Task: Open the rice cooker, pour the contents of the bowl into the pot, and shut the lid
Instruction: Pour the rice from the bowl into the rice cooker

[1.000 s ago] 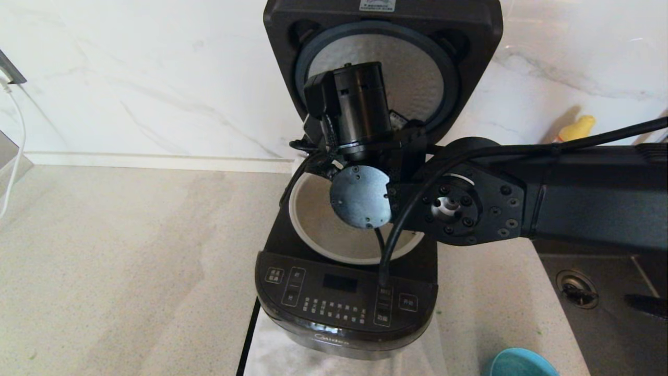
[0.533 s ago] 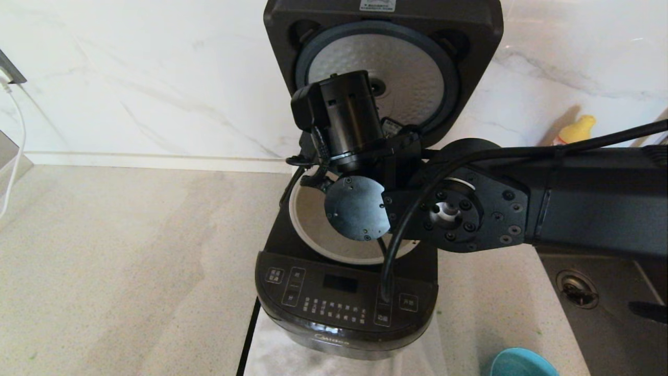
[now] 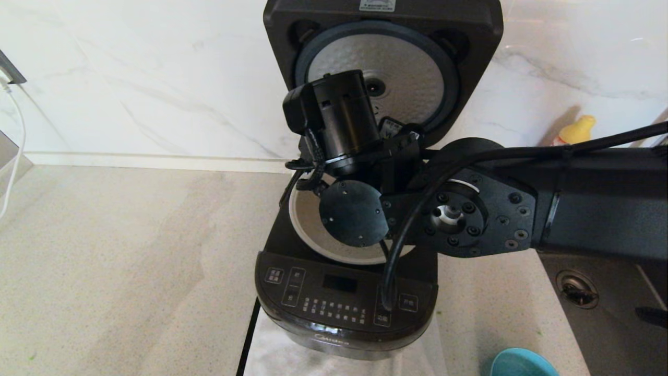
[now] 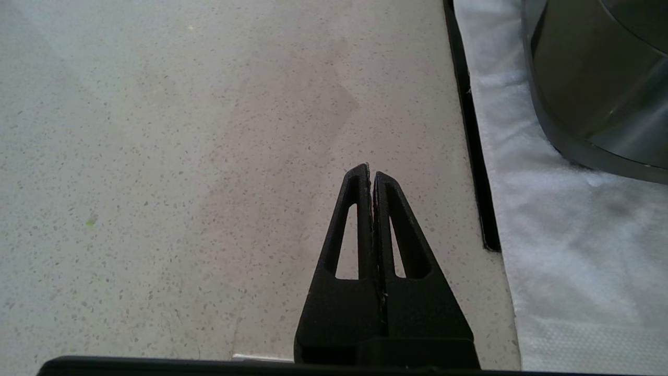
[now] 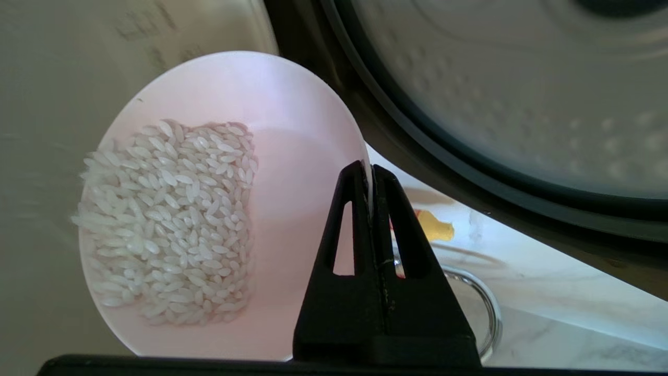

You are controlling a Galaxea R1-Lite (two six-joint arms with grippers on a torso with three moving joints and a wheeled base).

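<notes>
The rice cooker (image 3: 344, 308) stands with its lid (image 3: 402, 68) upright, the silver dimpled disc facing me. My right arm's wrist (image 3: 339, 125) hangs over the pale pot (image 3: 305, 222) and hides the gripper in the head view. In the right wrist view my right gripper (image 5: 369, 172) is shut on the rim of a pink bowl (image 5: 297, 156). The bowl is tilted, and white rice (image 5: 172, 219) lies heaped against its low side, before the pot's inside wall (image 5: 62, 78). My left gripper (image 4: 371, 175) is shut and empty above the counter, by the cooker's base (image 4: 589, 89).
A white cloth (image 4: 563, 235) lies under the cooker, with a black strip (image 4: 472, 146) along its edge. A teal bowl (image 3: 522, 363) sits at the front right, beside a sink (image 3: 600, 308). A yellow bottle (image 3: 576, 128) stands at the back wall. A white cord (image 3: 18, 141) hangs far left.
My right wrist has swung left over the pot and rolled further, uncovering more of the lid's silver disc. The forearm has shifted slightly.
</notes>
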